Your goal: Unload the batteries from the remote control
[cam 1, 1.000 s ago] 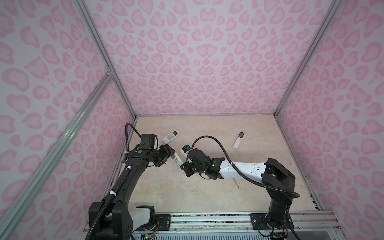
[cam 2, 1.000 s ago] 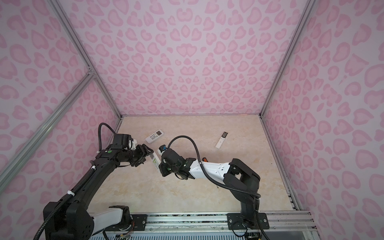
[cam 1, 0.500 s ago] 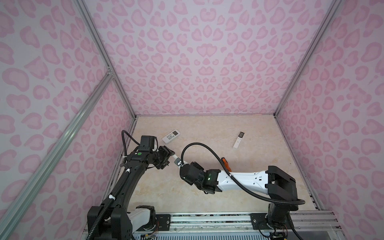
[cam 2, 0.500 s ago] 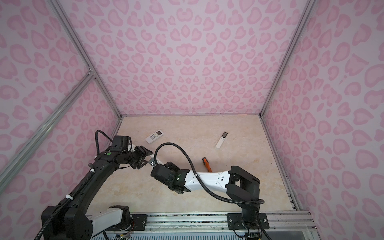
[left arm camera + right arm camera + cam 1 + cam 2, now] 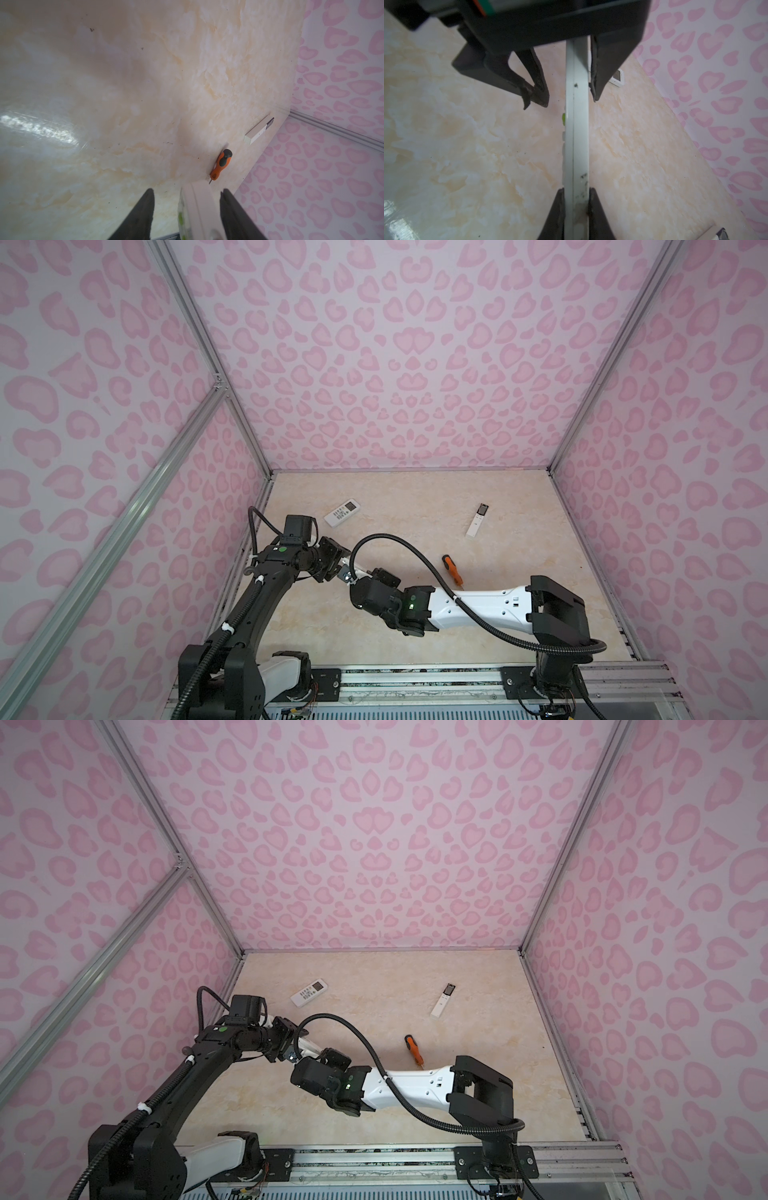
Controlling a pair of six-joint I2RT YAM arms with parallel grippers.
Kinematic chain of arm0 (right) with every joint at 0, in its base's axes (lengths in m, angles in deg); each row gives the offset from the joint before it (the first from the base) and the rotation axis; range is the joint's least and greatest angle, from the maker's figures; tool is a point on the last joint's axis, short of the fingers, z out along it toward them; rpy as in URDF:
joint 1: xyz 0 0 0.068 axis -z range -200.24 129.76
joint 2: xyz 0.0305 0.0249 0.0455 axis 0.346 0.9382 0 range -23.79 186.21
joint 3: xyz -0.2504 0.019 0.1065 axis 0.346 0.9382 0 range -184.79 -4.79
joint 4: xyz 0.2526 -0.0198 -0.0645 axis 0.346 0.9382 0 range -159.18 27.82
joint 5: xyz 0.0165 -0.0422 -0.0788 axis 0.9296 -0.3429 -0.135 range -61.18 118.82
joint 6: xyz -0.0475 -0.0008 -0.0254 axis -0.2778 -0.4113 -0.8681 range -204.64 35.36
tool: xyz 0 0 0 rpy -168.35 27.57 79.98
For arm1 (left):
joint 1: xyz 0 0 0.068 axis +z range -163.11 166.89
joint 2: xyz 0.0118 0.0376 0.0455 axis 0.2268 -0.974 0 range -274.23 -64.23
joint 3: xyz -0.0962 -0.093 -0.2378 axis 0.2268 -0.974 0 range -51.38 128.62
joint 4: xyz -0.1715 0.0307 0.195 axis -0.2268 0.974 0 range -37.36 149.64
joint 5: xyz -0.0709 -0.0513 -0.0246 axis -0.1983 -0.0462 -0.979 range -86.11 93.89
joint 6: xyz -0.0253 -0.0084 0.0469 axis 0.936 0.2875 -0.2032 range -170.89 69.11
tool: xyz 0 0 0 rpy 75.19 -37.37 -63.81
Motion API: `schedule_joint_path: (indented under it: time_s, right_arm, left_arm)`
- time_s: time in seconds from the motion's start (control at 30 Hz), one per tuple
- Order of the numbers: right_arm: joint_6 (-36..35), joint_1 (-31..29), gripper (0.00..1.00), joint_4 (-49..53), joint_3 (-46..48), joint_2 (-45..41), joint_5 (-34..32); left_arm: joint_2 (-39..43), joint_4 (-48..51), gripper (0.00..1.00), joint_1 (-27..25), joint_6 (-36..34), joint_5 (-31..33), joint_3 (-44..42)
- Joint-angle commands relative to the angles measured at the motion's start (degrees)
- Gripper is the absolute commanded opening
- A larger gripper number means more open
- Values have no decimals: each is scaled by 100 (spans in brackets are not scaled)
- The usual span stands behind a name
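Grip on the remote control (image 5: 576, 135) is supplied by the right gripper (image 5: 576, 193), whose jaws are clamped shut on one end. The white, slim body is held clear of the table (image 5: 415, 497), toward its left side. Its long axis is seen to run straight out from that gripper into the left gripper (image 5: 564, 96); in both top views this slants leftward and slightly toward the back wall. A narrow edge is turned to the right wrist camera. The far end is straddled by the left gripper's parted jaws: one finger (image 5: 595, 83) lies right at the remote control's side, the other is separated from it by a clear gap. A lime-green button (image 5: 563, 120) is glimpsed as a sliver on the gapped side. An orange-handled screwdriver (image 5: 452, 568), a wide white remote (image 5: 342, 513) and a slim white remote (image 5: 477, 521) are left lying apart on the table
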Motion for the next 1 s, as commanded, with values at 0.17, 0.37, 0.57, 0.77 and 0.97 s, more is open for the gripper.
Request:
schedule_joint_path:
  time_s: [0.17, 0.37, 0.57, 0.77, 0.97]
  right_arm:
    - [22, -17, 23, -1, -146, 8, -160]
    - [486, -2, 55, 65, -59, -464, -122]
    - [2122, 483, 59, 36, 199, -1401, 1042]
    - [4052, 1447, 58, -729, 1055, -2095, 2144]
    - [5065, 2307, 58, -1845, 1567, -2074, 3821]
  left_arm:
    - [-75, -415, 16, 5, -92, -178, 28]
    - [-132, -626, 4, 5, -173, -159, 262]
    - [-329, -940, 4, 67, -498, -222, 793]
    - [-156, -2154, 4, 60, -461, -415, 549]
    - [460, -3922, 4, -45, -455, -570, -208]
